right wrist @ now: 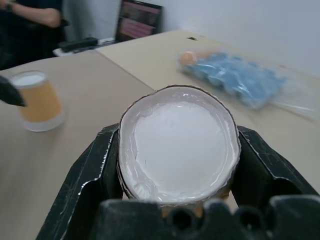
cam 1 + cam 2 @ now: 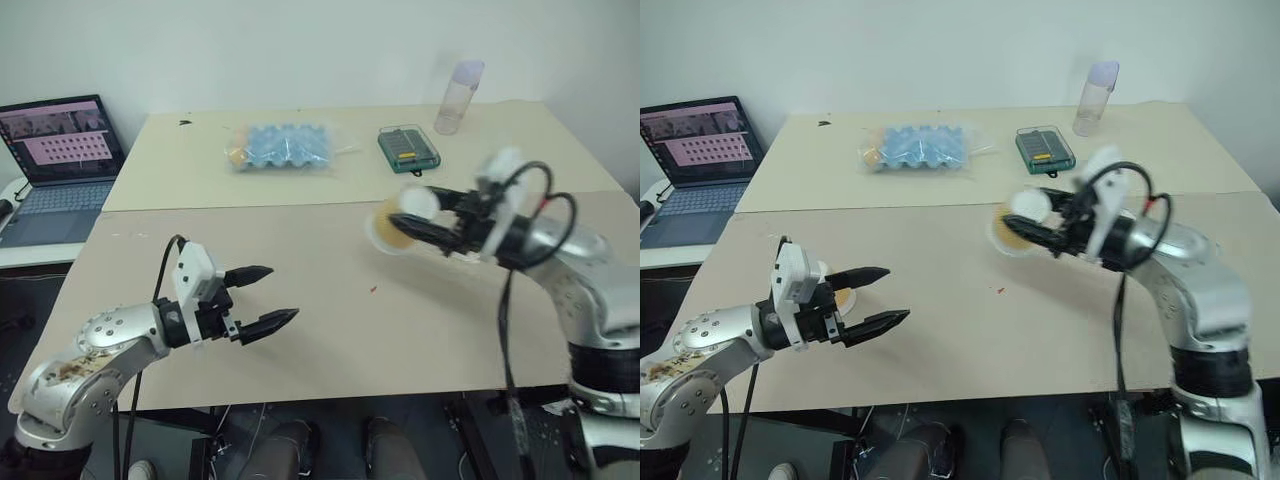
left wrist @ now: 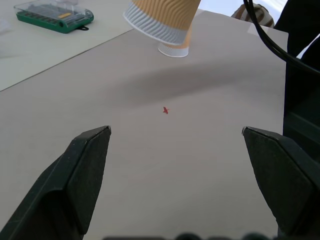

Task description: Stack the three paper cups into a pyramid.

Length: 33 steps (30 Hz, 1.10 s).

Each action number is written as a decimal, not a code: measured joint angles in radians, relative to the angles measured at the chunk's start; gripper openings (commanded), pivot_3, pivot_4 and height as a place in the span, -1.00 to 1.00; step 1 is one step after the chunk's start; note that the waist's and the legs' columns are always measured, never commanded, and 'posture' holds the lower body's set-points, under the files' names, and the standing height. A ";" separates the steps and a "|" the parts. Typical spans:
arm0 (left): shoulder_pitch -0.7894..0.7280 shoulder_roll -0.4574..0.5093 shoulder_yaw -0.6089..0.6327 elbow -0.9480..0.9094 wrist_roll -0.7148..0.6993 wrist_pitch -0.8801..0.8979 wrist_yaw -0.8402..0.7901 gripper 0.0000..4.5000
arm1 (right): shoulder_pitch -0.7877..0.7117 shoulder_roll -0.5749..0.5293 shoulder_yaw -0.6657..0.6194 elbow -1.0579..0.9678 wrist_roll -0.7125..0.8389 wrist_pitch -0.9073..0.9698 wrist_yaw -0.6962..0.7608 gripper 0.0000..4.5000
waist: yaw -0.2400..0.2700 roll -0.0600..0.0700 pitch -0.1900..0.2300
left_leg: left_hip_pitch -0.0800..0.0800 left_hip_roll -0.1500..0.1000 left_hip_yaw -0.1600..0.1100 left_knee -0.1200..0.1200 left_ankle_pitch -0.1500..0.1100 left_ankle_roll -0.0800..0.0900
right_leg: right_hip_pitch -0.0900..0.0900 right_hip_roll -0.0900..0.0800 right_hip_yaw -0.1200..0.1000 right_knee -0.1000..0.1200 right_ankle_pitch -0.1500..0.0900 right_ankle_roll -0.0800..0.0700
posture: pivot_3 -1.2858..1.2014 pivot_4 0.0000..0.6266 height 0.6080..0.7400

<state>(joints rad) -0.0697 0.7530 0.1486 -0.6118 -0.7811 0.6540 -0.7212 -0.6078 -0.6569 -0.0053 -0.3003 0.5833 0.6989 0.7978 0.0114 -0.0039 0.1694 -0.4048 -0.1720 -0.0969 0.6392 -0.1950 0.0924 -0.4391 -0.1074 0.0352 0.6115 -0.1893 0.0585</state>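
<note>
Right wrist view: right gripper (image 1: 175, 165) clamps one paper cup (image 1: 177, 145), its white base round.
Cup texture: rippled orange wall, ribbed white rim.
Cups counted: two; second cup (image 1: 37, 100) upside down on the table (image 2: 400, 330).
Held cup: three o'clock, above tabletop.
Left gripper (image 2: 268, 296): jaws apart, empty, seven o'clock.

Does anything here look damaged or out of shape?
No. The paper cup clamped in the right end effector looks in shape: in the right wrist view its white base is round between the two black fingers. Nothing looks spilled.
</note>
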 measured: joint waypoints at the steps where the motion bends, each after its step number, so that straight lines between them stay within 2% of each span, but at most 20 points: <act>1: -0.001 0.000 0.000 0.001 0.001 0.001 0.001 1.00 | -0.036 0.032 0.050 0.023 -0.016 0.017 -0.003 0.15 | 0.000 -0.001 0.000 | 0.000 0.000 0.000 0.000 0.000 0.000 | 0.000 0.001 0.000 0.000 0.000 0.000 | 0.03 -0.52 1.00; 5: -0.003 0.000 0.001 0.001 0.001 0.003 0.001 1.00 | -0.086 0.077 0.201 0.125 -0.106 0.025 0.007 0.15 | 0.005 -0.003 0.000 | 0.000 -0.002 0.000 0.001 0.000 0.000 | 0.000 0.001 -0.001 0.000 0.001 0.000 | 0.03 -0.52 1.00; 8: -0.003 0.000 0.002 0.000 0.001 0.004 0.003 1.00 | -0.095 0.090 0.266 0.222 -0.177 -0.002 0.031 0.15 | 0.003 -0.003 -0.001 | 0.000 -0.002 0.000 0.001 0.000 0.000 | -0.001 0.001 -0.001 0.000 0.001 0.000 | 0.03 -0.52 1.00; 16: 0.000 0.000 0.006 -0.003 -0.002 0.005 0.026 1.00 | -0.111 0.115 0.310 0.373 -0.280 -0.108 0.108 0.15 | -0.002 -0.003 -0.001 | 0.002 -0.001 0.000 0.001 0.001 -0.001 | 0.000 0.002 0.000 0.001 0.002 -0.001 | 0.03 -0.52 1.00; 18: 0.002 0.000 0.007 -0.004 -0.002 0.005 0.030 1.00 | -0.114 0.120 0.310 0.383 -0.292 -0.118 0.115 0.58 | -0.002 -0.003 -0.001 | 0.003 -0.001 0.000 0.001 0.001 -0.001 | 0.000 0.002 0.000 0.001 0.002 -0.001 | 0.03 -0.52 1.00; 20: 0.003 -0.001 0.007 -0.004 -0.002 0.005 0.035 1.00 | -0.115 0.129 0.306 0.392 -0.304 -0.121 0.113 0.79 | -0.002 -0.003 -0.001 | 0.003 -0.001 0.000 0.001 0.001 -0.001 | 0.001 0.003 0.000 0.002 0.002 -0.001 | 0.03 -0.52 1.00; 21: 0.003 -0.002 0.007 -0.004 -0.002 0.005 0.037 1.00 | -0.115 0.131 0.306 0.398 -0.307 -0.120 0.114 0.98 | -0.002 -0.003 -0.001 | 0.003 -0.001 0.000 0.001 0.001 -0.001 | 0.001 0.003 0.000 0.002 0.002 -0.001 | 0.03 -0.52 1.00; 33: -0.002 -0.007 0.005 -0.004 -0.001 0.005 0.041 1.00 | -0.113 0.133 0.286 0.329 -0.300 -0.080 0.129 0.99 | -0.001 -0.003 -0.001 | 0.002 -0.001 0.000 0.001 0.001 -0.001 | 0.000 0.003 0.000 0.002 0.002 -0.002 | 0.03 -0.52 1.00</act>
<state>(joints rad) -0.0717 0.7464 0.1540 -0.6158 -0.7825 0.6589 -0.6798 -0.7205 -0.5236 0.2809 0.0285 0.2837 0.6190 0.9271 0.0100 -0.0071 0.1687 -0.4027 -0.1727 -0.0970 0.6399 -0.1941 0.0909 -0.4392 -0.1046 0.0350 0.6132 -0.1873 0.0570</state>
